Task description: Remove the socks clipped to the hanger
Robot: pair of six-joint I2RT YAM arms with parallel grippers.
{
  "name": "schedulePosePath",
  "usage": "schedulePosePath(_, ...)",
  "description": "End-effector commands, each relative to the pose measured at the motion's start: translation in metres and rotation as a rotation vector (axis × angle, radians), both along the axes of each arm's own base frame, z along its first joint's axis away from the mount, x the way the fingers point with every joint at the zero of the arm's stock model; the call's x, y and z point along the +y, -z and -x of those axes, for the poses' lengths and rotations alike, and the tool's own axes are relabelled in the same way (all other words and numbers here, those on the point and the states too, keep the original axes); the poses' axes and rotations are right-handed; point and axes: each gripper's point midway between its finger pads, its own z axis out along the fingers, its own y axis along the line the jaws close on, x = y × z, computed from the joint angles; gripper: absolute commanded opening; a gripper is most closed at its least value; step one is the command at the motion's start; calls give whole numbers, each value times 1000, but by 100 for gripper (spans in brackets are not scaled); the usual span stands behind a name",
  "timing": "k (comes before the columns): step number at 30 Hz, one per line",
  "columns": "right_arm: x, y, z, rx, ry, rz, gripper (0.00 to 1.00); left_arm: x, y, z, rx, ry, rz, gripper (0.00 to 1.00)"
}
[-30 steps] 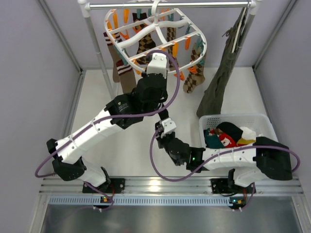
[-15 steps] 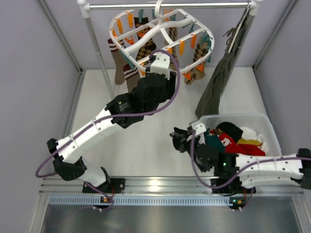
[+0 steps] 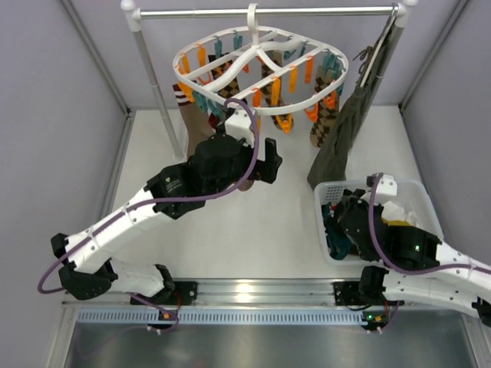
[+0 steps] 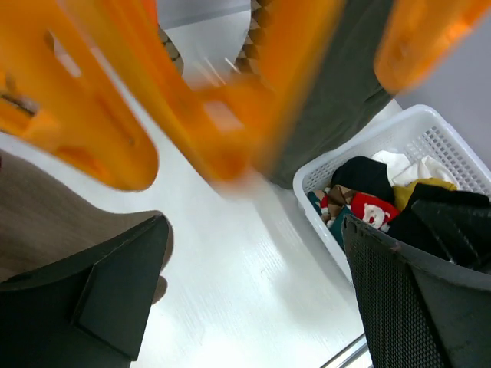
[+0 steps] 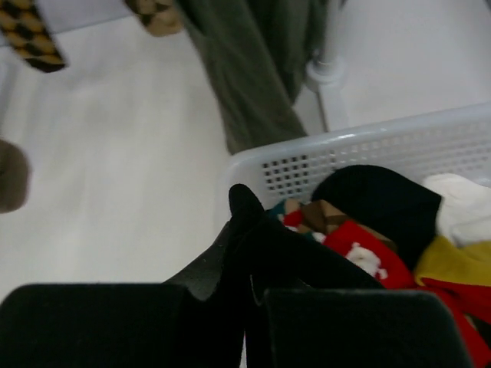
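The white hanger hangs from the rail, with socks clipped under it by orange and teal clips. Argyle socks and a plain brown sock with a striped cuff show there. My left gripper is just below the frame, open and empty. Blurred orange clips hang close above it and a brown sock is at its left. My right gripper is over the basket's left end, shut on a dark sock.
A white basket at the right holds red, teal, black and yellow clothes. A long olive garment hangs from the rail beside it. White posts carry the rail. Grey walls close in both sides.
My left gripper has opened and dropped back from the hanger, which swung right. My right arm has carried the dark sock from the table's middle to the basket.
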Motion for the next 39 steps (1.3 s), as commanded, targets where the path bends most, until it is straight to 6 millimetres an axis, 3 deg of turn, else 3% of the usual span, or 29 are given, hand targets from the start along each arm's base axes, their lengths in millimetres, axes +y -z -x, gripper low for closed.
schedulePosePath(1, -34, 26, 1, 113, 72, 138, 0, 13, 0, 5, -7, -32, 49, 98)
schedulePosePath(3, -45, 38, -12, 143, 140, 139, 0, 24, 3, 7, -10, -52, 49, 98)
schedulePosePath(4, -40, 48, -15, 189, 93, 164, 0, 29, 12, 6, -6, -71, 29, 98)
schedulePosePath(5, -55, 57, -24, 226, 159, 162, 0, 34, 14, 7, -9, -81, 24, 98)
schedulePosePath(7, -55, 69, -37, 262, 148, 120, 2, 44, 19, 10, -14, -93, 16, 98)
schedulePosePath(8, -73, 74, -44, 282, 233, 101, 27, 49, 20, 11, -19, -102, 10, 98)
schedulePosePath(9, -80, 75, -47, 286, 268, 88, 60, 51, 22, 12, -21, -101, 6, 98)
schedulePosePath(10, -89, 75, -49, 282, 329, 68, 74, 58, 18, 14, -34, -108, 12, 98)
schedulePosePath(11, -101, 74, -50, 284, 391, 66, 98, 63, 25, 14, -33, -122, -4, 98)
schedulePosePath(13, -112, 64, -49, 262, 452, 63, 99, 75, 25, 17, -42, -145, -5, 98)
schedulePosePath(16, -118, 43, -46, 208, 471, 49, 99, 98, 41, 14, -43, -233, -53, 98)
schedulePosePath(20, -118, 9, -39, 142, 428, 19, 99, 137, 60, 6, -35, -390, -120, 98)
schedulePosePath(21, -102, 9, -40, 152, 326, 8, 99, 142, 68, 4, -19, -402, -130, 98)
schedulePosePath(22, -86, -9, -45, 73, 233, -53, 99, 156, 72, -1, -3, -445, -137, 98)
schedulePosePath(23, -65, -1, -48, 69, 103, -52, 100, 165, 73, -2, 3, -468, -120, 98)
schedulePosePath(24, -13, -5, -44, 50, -180, -143, 99, 167, 78, -1, 23, -451, -111, 98)
schedulePosePath(25, 12, -31, -46, -69, -315, -214, 99, 178, 79, -6, 30, -483, -100, 98)
schedulePosePath(26, 37, -18, -42, -48, -427, -294, 100, 184, 76, -3, 30, -488, -78, 98)
schedulePosePath(27, 60, -20, -32, -52, -565, -343, 99, 186, 76, -2, 35, -483, -70, 98)
schedulePosePath(28, 75, -22, -32, -76, -620, -367, 100, 193, 77, -2, 42, -500, -78, 98)
schedulePosePath(29, 79, -23, -37, -93, -604, -361, 99, 197, 76, 0, 39, -501, -80, 98)
schedulePosePath(30, 101, -17, -28, -71, -673, -337, 100, 200, 72, 2, 34, -506, -79, 98)
schedulePosePath(31, 113, -32, -26, -118, -707, -321, 99, 203, 73, 5, 39, -506, -92, 98)
schedulePosePath(32, 117, -34, -32, -144, -676, -271, 99, 206, 69, 8, 25, -497, -99, 98)
schedulePosePath(33, 144, -29, -19, -120, -752, -245, 99, 204, 67, 10, 20, -468, -98, 98)
schedulePosePath(35, 154, -46, -31, -191, -685, -202, 99, 204, 63, 16, 1, -427, -112, 98)
schedulePosePath(36, 171, -36, -29, -172, -698, -178, 99, 205, 60, 19, -10, -410, -105, 98)
schedulePosePath(39, 194, -43, -43, -206, -687, -210, 99, 212, 58, 25, -31, -417, -97, 98)
